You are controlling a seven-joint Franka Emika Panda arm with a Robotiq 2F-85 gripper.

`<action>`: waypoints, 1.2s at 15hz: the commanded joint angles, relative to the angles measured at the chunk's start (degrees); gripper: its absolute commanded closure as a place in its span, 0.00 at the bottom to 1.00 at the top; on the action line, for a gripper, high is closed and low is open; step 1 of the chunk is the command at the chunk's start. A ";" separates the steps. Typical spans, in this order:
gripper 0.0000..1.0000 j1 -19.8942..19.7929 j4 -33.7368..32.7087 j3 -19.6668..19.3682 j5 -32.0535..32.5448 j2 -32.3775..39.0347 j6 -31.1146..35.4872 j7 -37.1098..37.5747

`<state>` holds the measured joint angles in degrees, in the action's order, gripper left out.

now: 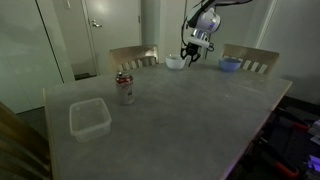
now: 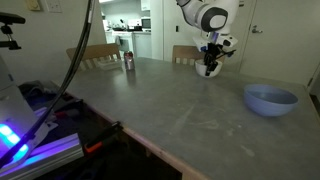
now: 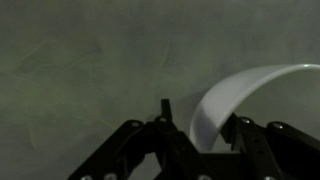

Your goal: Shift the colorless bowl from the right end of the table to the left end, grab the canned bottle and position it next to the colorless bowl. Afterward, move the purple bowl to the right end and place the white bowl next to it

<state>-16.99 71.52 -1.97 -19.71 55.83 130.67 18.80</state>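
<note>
At twelve o'clock on the worktop (image 1: 185, 112), the tool (image 1: 191, 58) was set astride the rim of the white bowl (image 1: 174, 63) for lifting; whether clenched could not be told.

Across from me stands a slat-backed wooden chair (image 1: 133, 57), and a second wooden chair (image 1: 250, 60) stands further along in the same row. Behind them I see a pale door (image 1: 97, 30) beside a pale wall (image 1: 58, 40). In an exterior view a wooden frame (image 1: 14, 140) fills one lower corner, and dark clutter (image 1: 300, 140) with red and blue bits sits in the opposite corner. In an exterior view a thick black cable (image 2: 78, 45) hangs in a curve. A blue-violet light (image 2: 14, 135) glows low down, and a brightly lit room (image 2: 135, 20) shows far behind.
</note>
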 commanded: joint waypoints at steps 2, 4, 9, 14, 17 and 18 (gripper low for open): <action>0.90 -0.25 0.94 -0.23 -0.68 -0.49 0.09 -1.80; 1.00 -0.28 0.86 -0.28 -0.61 -0.57 0.29 -1.91; 0.98 -0.60 0.81 -0.93 -0.49 -0.86 0.55 -2.06; 0.98 -1.11 0.86 -2.75 0.06 -1.45 1.00 -1.69; 0.98 -1.36 1.19 -4.12 0.53 -1.92 1.48 -1.45; 0.98 -1.41 1.22 -4.57 0.69 -2.05 1.61 -1.33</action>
<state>-17.67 71.42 -5.84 -19.47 55.84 131.38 18.28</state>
